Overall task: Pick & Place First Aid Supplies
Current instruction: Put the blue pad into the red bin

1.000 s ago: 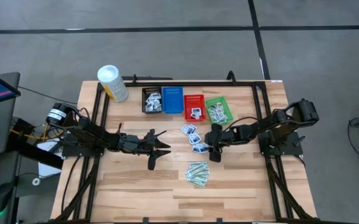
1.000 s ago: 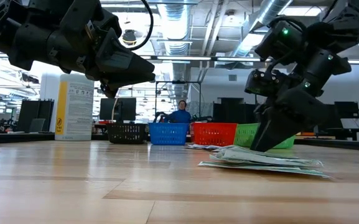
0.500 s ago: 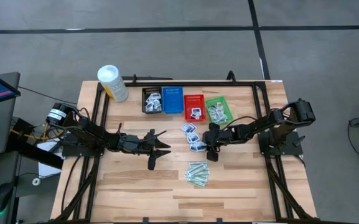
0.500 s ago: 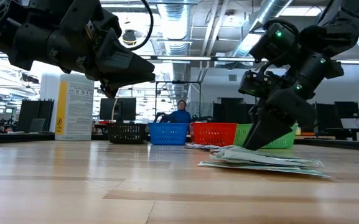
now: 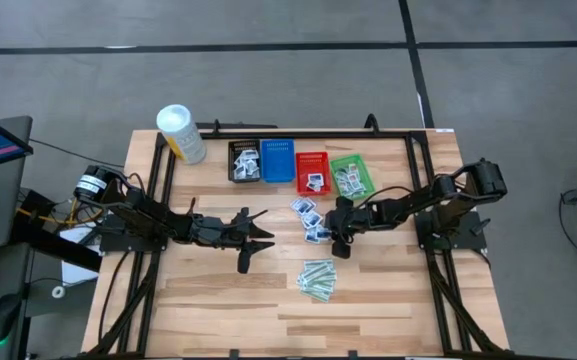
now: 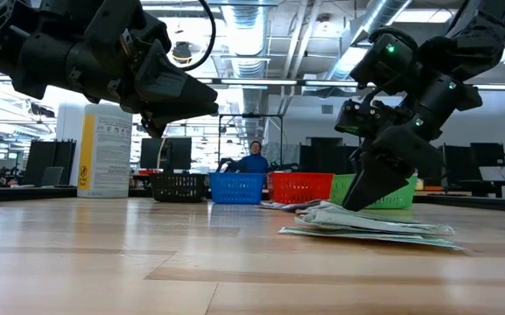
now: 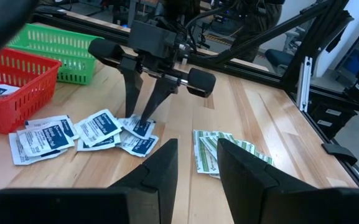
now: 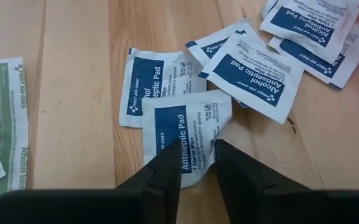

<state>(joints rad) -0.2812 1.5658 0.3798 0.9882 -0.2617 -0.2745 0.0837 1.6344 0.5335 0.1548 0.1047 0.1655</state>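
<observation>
Several white packets with blue print lie loose on the wooden table in front of the baskets. Pale-green strips lie in a heap nearer the front edge. My right gripper points down at a slant over the near side of the packets and is shut on one of them, which lies flat on the wood. My left gripper hovers open above the table's left middle, holding nothing. My right gripper has the near edge of a white packet with blue print between its two fingers, one finger on each side of that narrow end. It comes from above, slanting from the table's right. The packet rests on the table, and its held end is squeezed narrower.
Black, blue, red and green baskets stand in a row at the back, some with packets inside. A white tub stands at the back left corner. A person sits far behind the table.
My right gripper has edged a little toward the packets and drawn its fingers together on one packet. The packets and strips lie where they were.
</observation>
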